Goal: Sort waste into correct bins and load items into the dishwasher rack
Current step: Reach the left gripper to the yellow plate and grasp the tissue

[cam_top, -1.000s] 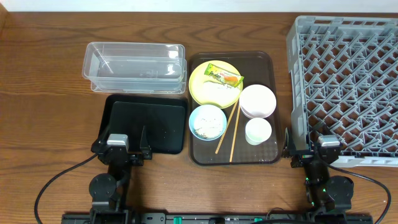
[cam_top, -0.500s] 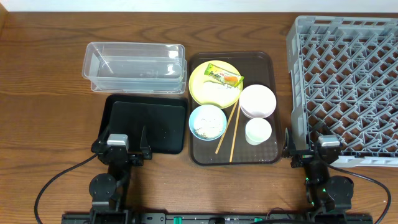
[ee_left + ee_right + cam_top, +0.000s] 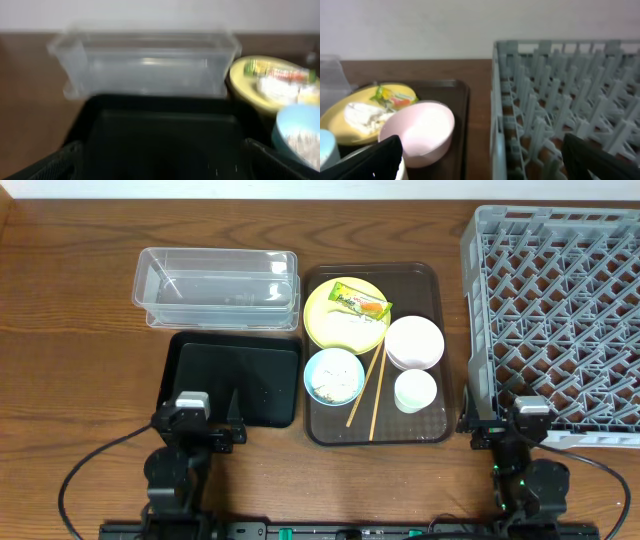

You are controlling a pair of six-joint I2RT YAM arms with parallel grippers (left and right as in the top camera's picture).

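Nearest you, at the front edge of the wooden desk (image 3: 70, 330), your left pincer (image 3: 195, 420) has its jaws spread wide with nothing between them, and sits at the near rim of the black tray (image 3: 200, 370); your right pincer (image 3: 515, 428) is spread just as wide and is just as empty, right by the near left corner of the grey dishwasher rack (image 3: 470, 310); the black tray lies flat just ahead of your left arm; to its right, touching or nearly so, is the brown serving tray (image 3: 425, 430), which carries all the dishes; at its near left stands the light blue bowl (image 3: 334, 351) with white rice scraps (image 3: 328, 385) inside; at its near right stands the white cup (image 3: 415, 390), upright; between these two the wooden chopsticks (image 3: 368, 388) lie side by side on a slant, their far ends pointing toward the gap between plate and pink bowl; just beyond the cup is the pale pink bowl (image 3: 414, 342), upright; on the far left of the serving tray rests the yellow plate (image 3: 325, 325), with the green-and-orange snack wrapper (image 3: 360, 302) across its far side and a white crumpled scrap (image 3: 352, 328) nearer its middle; beyond the black tray, just beside it, sits the clear plastic tub (image 3: 220, 310); the rack fills the right of the desk from near edge to far, just beside the serving tray.
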